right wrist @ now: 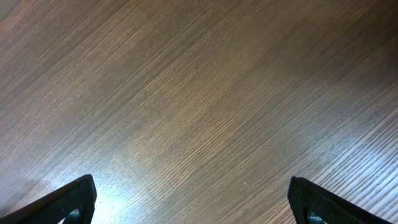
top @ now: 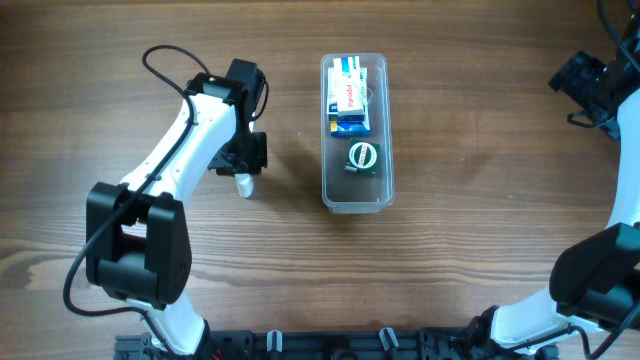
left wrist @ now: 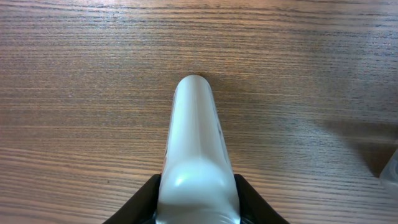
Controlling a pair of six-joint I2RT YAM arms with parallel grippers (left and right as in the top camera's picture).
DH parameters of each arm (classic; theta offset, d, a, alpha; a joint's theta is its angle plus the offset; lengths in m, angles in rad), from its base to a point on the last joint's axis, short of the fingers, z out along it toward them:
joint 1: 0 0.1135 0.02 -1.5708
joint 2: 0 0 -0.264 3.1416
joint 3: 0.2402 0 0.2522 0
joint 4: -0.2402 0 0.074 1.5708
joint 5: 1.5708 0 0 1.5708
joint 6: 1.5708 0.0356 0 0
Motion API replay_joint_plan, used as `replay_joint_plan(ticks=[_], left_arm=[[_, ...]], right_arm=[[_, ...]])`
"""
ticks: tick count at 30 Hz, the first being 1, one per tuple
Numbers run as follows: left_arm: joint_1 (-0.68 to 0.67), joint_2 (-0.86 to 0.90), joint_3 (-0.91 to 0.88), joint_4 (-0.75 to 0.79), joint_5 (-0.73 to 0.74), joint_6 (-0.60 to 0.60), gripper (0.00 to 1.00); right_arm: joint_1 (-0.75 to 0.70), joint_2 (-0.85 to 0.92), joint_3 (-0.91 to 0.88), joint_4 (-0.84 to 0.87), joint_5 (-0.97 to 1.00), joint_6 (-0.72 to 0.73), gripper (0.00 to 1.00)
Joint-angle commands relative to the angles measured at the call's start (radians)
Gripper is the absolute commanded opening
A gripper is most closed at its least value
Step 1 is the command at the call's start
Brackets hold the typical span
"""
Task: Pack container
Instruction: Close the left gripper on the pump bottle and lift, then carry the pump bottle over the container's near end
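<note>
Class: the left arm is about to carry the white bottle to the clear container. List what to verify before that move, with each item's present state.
1. Grip: left end effector shut on the white bottle: ok.
2. Bottle lifted off the table: cannot tell.
3. Bare table between bottle and container: ok.
4. Free floor at the container's near end, past the green round item: ok.
5. Other arm: right end effector open, far from the container: ok.
</note>
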State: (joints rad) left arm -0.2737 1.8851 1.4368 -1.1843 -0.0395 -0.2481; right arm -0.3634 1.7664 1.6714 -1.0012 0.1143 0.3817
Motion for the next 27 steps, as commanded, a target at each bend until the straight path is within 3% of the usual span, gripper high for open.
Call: replay_joint_plan(ticks=[1, 9, 19, 22, 27], left_arm=[[0.004, 0.002, -0.008, 0.003, -0.007, 0.002, 0.3], [0.004, -0.002, 0.032, -0.044, -0.006, 0.002, 0.28], [-0.02, -0.056, 0.351, -0.209, 0.114, 0.002, 0.27], [-0.069, -0.096, 0.438, -0.222, 0.187, -0.043, 0.28], [-0.193, -0.148, 0.465, -0.217, 0.185, -0.134, 0.29]], right_arm=[[0.003, 0.014, 0.0, 0.002, 0.017, 0.014, 1.0], [0.003, 0.014, 0.0, 0.002, 0.017, 0.014, 1.0], [0.003, 0.014, 0.0, 0.002, 0.017, 0.014, 1.0], [0.003, 0.014, 0.0, 0.002, 0.017, 0.014, 1.0], [0.003, 0.014, 0.0, 0.002, 0.017, 0.014, 1.0]])
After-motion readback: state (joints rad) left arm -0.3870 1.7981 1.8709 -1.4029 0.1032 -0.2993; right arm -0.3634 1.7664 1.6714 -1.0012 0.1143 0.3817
